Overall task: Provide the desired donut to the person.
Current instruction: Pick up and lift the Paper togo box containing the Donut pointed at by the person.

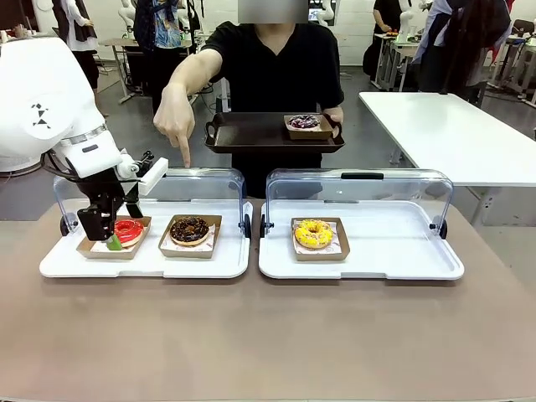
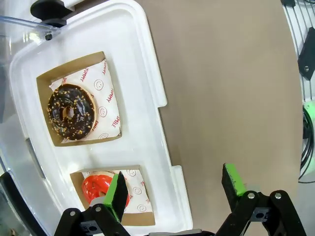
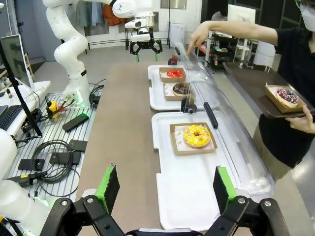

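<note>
The person (image 1: 272, 67) in a black shirt points a finger (image 1: 185, 159) down over the chocolate donut (image 1: 190, 229), which sits in a paper tray beside a red donut (image 1: 128, 231). The other hand holds a black tray (image 1: 251, 134) with a purple-frosted donut (image 1: 304, 122). My left gripper (image 1: 105, 234) hangs open low over the red donut's box. In the left wrist view one finger (image 2: 118, 189) overlaps the red donut (image 2: 101, 189) and the other is past the tray's edge over the table. My right gripper (image 3: 166, 186) is open, short of the yellow donut (image 3: 197, 135).
Two white trays (image 1: 151, 261) (image 1: 394, 260) stand side by side, their clear lids (image 1: 360, 188) raised at the back. A white table (image 1: 452, 126) is at the far right. Cables lie on a rack beside the table, and a keyboard on a separate white desk.
</note>
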You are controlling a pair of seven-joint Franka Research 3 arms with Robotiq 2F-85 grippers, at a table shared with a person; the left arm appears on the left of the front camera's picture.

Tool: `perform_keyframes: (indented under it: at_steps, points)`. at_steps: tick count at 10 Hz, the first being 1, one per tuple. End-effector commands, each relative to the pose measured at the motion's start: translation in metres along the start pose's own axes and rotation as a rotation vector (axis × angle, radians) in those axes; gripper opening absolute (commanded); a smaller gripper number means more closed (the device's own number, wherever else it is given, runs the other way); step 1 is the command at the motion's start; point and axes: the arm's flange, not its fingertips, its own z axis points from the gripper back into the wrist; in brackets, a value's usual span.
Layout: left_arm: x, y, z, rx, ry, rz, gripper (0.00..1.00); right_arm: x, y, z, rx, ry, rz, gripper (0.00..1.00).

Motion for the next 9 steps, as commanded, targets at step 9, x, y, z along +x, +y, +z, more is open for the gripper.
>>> perform_keyframes:
  at_steps: [9]
  points:
    - [0.018, 0.031, -0.028, -0.094, 0.010, -0.051, 1.00, 0.000, 0.000, 0.000, 0.002, -0.005, 0.001, 1.00]
